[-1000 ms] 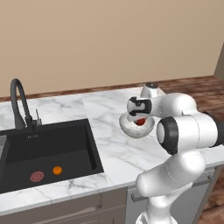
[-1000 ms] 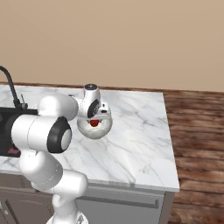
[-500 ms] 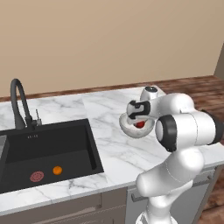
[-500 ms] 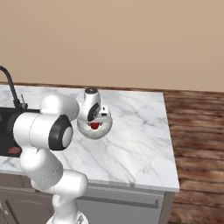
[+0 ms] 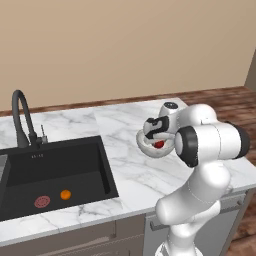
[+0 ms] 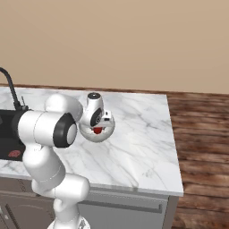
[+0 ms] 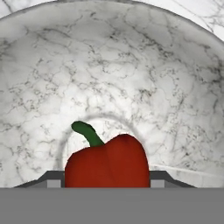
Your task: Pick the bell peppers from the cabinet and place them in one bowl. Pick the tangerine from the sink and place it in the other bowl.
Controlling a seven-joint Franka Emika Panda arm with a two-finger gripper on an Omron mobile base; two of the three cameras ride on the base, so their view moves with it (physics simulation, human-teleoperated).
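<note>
The claw (image 7: 107,183) holds a red pepper (image 7: 107,164) low inside the white bowl (image 7: 131,70), right of the sink (image 5: 55,175).

place: kitchen | cues: marble counter (image 5: 125,170), black sink (image 5: 50,175), gooseneck tap (image 5: 22,117)

On the counter (image 5: 125,170), the bowl (image 5: 148,148) sat right of the sink (image 5: 55,175), a bell pepper (image 7: 107,164) lay inside it, and the tangerine (image 5: 65,194) rested beside the drain (image 5: 42,201).
</note>
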